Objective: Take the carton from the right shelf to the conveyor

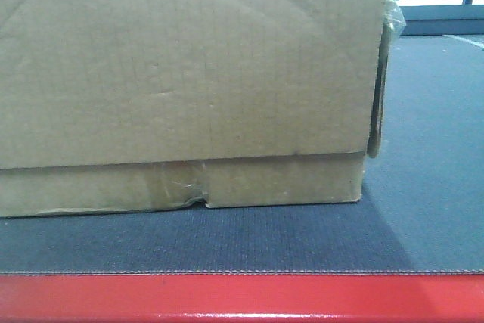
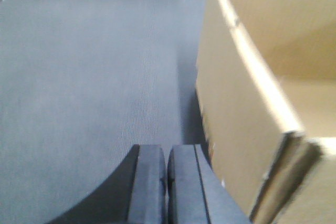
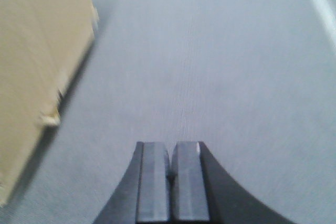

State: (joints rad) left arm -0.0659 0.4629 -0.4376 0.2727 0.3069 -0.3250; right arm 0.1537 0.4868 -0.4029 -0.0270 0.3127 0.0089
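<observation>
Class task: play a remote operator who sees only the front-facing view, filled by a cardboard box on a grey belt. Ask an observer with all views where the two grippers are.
Operator: Is the left gripper touching the box?
Observer: No. The left gripper hangs over bare belt, shut and empty, with the carton close on its right.
Operator: And the right one?
Observer: The right gripper is also shut and empty, with the carton's other side to its left, apart from it.
Operator: Is the box closed on top?
Observer: The left wrist view shows it open, its inside wall visible.
</observation>
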